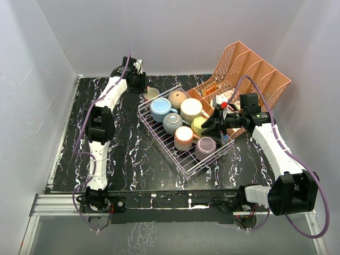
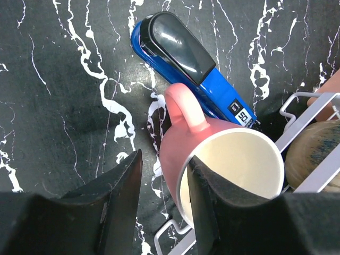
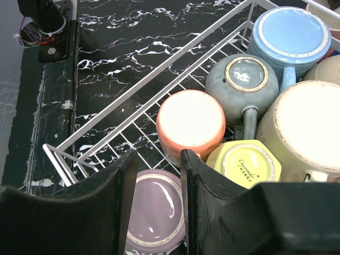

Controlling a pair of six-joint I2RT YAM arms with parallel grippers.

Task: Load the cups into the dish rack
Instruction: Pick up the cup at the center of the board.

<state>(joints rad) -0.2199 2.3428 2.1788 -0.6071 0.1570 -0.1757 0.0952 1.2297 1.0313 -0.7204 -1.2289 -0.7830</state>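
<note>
A pink cup with a cream inside stands upright against the dish rack's far corner. My left gripper is open astride its wall: one finger sits inside the mouth, the other outside with a gap to the wall. In the top view this gripper is at the back of the table. Several cups stand upside down in the rack, among them a mauve cup, a salmon one and a yellow one. My right gripper hangs open just above the mauve cup, holding nothing.
A blue and black stapler lies on the table right behind the pink cup's handle. A salmon-pink lattice file organiser stands behind the rack at the back right. White walls close in the dark marbled table.
</note>
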